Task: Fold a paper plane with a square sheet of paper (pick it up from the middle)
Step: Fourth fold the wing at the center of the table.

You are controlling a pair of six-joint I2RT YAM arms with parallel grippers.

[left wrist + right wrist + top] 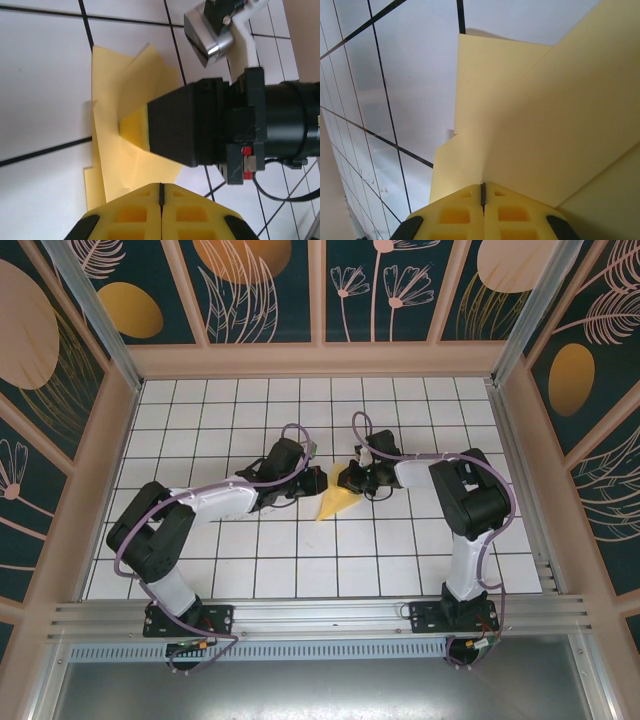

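The sheet of paper (338,504) lies mid-table, pale yellow and folded into a pointed wedge whose tip aims near-left. Both grippers meet at its far end. My right gripper (482,186) is shut on the paper (530,125), and a raised crease runs straight into the seam between its yellow fingertips. In the left wrist view the right gripper (134,131) holds a fold lifted off the tiles. My left gripper (161,187) is shut, its tips over the near edge of the paper (112,165); no paper is pinched between them. From above, the left gripper (318,478) and right gripper (347,480) nearly touch.
The white tiled floor (400,560) is boxed in by patterned walls (60,390) at the back and both sides. An aluminium rail (320,615) runs along the near edge. The right arm's wrist camera (210,35) hangs close above the paper.
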